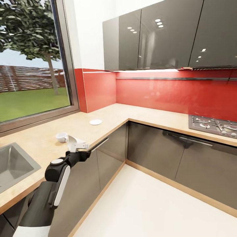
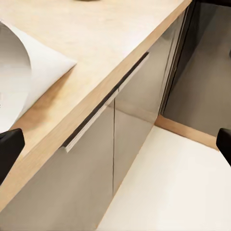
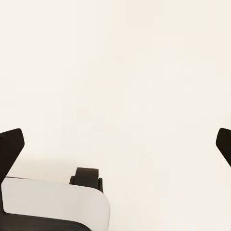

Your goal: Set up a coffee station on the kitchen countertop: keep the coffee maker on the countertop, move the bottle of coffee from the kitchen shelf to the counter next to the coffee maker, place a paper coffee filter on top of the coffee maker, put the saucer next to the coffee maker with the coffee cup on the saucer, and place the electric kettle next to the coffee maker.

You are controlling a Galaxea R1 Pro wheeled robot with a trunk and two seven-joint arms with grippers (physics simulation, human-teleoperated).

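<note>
The light wood countertop (image 1: 108, 115) runs along the window and turns the corner. On it a small white saucer (image 1: 95, 122) lies flat, and nearer me a white coffee cup (image 1: 62, 137) stands upright. A white paper coffee filter (image 2: 21, 77) curls on the countertop (image 2: 101, 43) at its front edge, also seen as a white shape (image 1: 75, 143) beside my left gripper (image 1: 85, 148). The left gripper (image 2: 115, 144) hangs at that edge, its fingertips (image 2: 9, 147) spread wide with nothing between them. My right gripper (image 3: 115, 144) is open over the pale floor.
A steel sink (image 1: 13, 164) is set into the counter at the left, and a gas hob (image 1: 214, 125) at the right. Glossy grey cabinets with a bar handle (image 1: 98, 144) stand below the counter. Wall cabinets (image 1: 158, 36) hang above. Cream floor (image 1: 148, 204) opens to the right.
</note>
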